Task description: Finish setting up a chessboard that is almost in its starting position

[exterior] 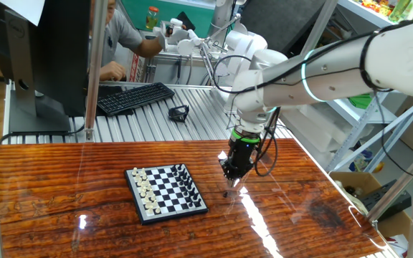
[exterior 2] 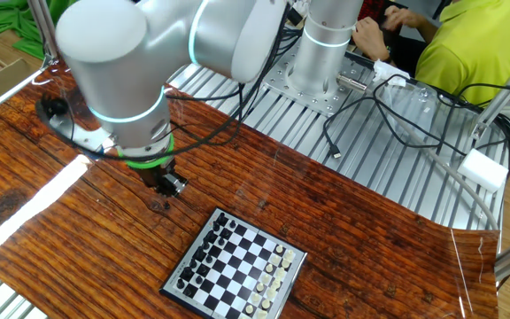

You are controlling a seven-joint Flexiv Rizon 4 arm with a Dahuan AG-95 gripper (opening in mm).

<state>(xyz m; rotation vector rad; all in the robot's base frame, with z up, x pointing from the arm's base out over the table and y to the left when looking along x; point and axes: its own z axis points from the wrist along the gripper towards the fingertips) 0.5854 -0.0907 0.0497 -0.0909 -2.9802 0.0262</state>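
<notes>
A small square chessboard [exterior: 167, 193] [exterior 2: 235, 267] with a black frame and black-and-white squares lies flat on the wooden desk [exterior: 63, 172], turned at an angle to its edges. Tiny white pieces line one edge and black pieces line the opposite edge.

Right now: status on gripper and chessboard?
Gripper low over the table beside the chessboard, jaw state unclear. Small dark piece below it, off-board. Nothing obstructing.

a glossy wooden table [exterior: 63, 179] catches bright glare, with ribbed metal decking [exterior: 163, 125] and shelving [exterior: 378, 100] behind.
</notes>
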